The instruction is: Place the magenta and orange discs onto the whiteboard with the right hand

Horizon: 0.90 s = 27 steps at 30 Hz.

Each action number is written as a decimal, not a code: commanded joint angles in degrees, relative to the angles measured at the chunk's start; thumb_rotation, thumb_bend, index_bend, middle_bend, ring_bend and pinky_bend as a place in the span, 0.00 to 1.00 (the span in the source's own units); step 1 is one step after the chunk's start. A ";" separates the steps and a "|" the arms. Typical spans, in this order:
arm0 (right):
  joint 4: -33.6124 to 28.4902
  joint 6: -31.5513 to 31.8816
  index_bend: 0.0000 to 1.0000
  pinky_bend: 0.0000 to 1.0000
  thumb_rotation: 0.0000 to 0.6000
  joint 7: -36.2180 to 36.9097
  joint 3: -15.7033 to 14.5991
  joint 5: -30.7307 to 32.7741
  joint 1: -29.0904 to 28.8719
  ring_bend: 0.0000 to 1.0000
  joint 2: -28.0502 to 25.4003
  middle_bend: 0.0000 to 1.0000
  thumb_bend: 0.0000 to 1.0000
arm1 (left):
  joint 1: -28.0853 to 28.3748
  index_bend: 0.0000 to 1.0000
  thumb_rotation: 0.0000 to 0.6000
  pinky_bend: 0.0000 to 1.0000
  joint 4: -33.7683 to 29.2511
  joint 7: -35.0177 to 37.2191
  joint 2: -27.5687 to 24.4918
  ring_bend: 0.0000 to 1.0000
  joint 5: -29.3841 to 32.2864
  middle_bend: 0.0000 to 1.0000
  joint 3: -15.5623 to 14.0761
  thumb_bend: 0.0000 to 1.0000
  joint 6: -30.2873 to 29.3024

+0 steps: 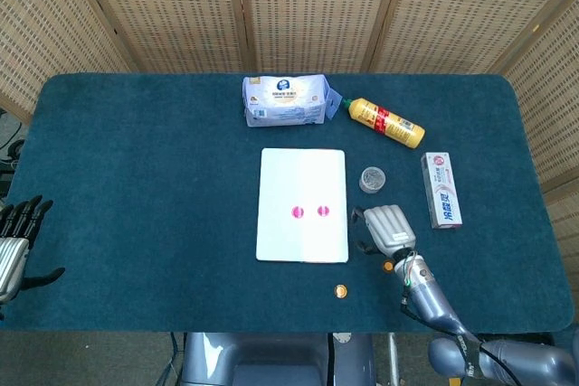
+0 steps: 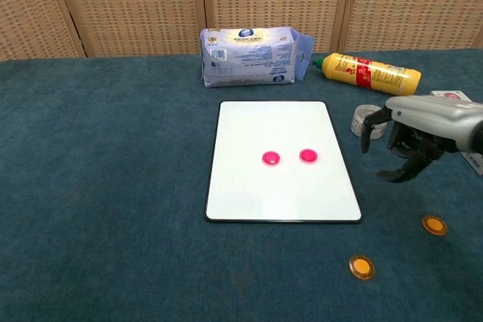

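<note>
Chest view: magenta pair down, orange pair waiting

Left hand [image 1: 16, 246] idles well left of the whiteboard [image 2: 249, 122], fingers loosely apart, holding nothing (the task is the right hand's). Both magenta discs [image 2: 271, 157] [image 2: 308, 156] lie side by side on the whiteboard. Right hand [image 2: 411, 137] hovers right of the whiteboard, fingers apart and curled downward, empty, probably bound for the orange discs [image 2: 361, 267] [image 2: 434, 225] on the cloth nearby.

This looks like a robot test station in a lab rather than a home. A table covered in dark teal carpet-like cloth [image 1: 136, 178] stands before folding woven rattan screens [image 1: 308, 6]. Household items sit staged on it: a blue-white tissue pack [image 1: 284, 100], a yellow bottle [image 1: 387, 121], and a toothpaste box [image 1: 441, 189].
</note>
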<state>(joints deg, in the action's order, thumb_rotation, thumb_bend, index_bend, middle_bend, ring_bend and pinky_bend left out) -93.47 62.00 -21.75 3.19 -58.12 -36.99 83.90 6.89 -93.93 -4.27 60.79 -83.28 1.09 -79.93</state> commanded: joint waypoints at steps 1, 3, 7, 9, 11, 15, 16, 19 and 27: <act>0.68 0.68 0.40 1.00 1.00 3.38 -2.97 -4.03 3.01 0.92 -1.29 0.91 0.34 | -0.01 0.00 1.00 0.00 -0.04 -0.16 0.04 0.00 -0.05 0.00 -0.01 0.00 -0.05; 1.05 0.73 0.40 1.00 1.00 4.62 -3.82 -5.44 3.97 0.92 -1.60 0.91 0.34 | -0.02 0.00 1.00 0.00 -0.04 -0.27 0.09 0.00 -0.07 0.00 -0.03 0.00 -0.08; 1.63 1.32 0.40 1.00 1.00 6.80 -5.43 -8.18 6.07 0.92 -2.26 0.91 0.34 | 0.08 0.00 1.00 0.00 0.02 -0.57 0.22 0.00 0.05 0.00 -0.09 0.00 0.24; 2.20 1.89 0.40 1.00 1.00 7.46 -5.89 -9.71 6.93 0.92 -2.37 0.91 0.34 | 0.10 0.00 1.00 0.00 -0.01 -0.72 0.28 0.00 0.08 0.00 -0.07 0.00 0.25; 3.14 2.57 0.40 1.00 1.00 7.59 -6.35 -11.16 7.74 0.92 -2.20 0.91 0.34 | 0.10 0.00 1.00 0.00 -0.02 -0.79 0.31 0.00 0.05 0.00 -0.10 0.00 0.25; 4.68 2.94 0.40 1.00 1.00 7.95 -6.68 -12.78 8.85 0.92 -1.58 0.91 0.34 | 0.07 0.00 1.00 0.00 -0.12 -0.96 0.29 0.00 0.03 0.00 -0.14 0.00 0.21; 4.95 2.97 0.40 1.00 1.00 8.02 -6.76 -13.10 9.09 0.92 -1.43 0.91 0.34 | 0.06 0.00 1.00 0.00 -0.13 -0.98 0.31 0.00 0.00 0.00 -0.15 0.00 0.18; 5.28 2.85 0.40 1.00 1.00 8.27 -6.89 -13.76 9.54 0.92 -1.20 0.91 0.34 | 0.05 0.00 1.00 0.00 -0.12 -0.99 0.33 0.00 -0.01 0.00 -0.15 0.00 0.15; 6.61 1.76 0.40 1.00 1.00 8.24 -7.05 -15.40 10.67 0.92 -0.18 0.91 0.34 | -0.07 0.00 1.00 0.00 -0.19 -1.02 0.28 0.00 -0.14 0.00 -0.17 0.00 -0.13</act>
<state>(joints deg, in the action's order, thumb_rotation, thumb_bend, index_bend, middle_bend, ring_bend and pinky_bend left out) -86.95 63.84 -13.48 -3.88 -73.45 -26.40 83.64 6.81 -94.12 -5.30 61.06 -83.42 0.92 -80.06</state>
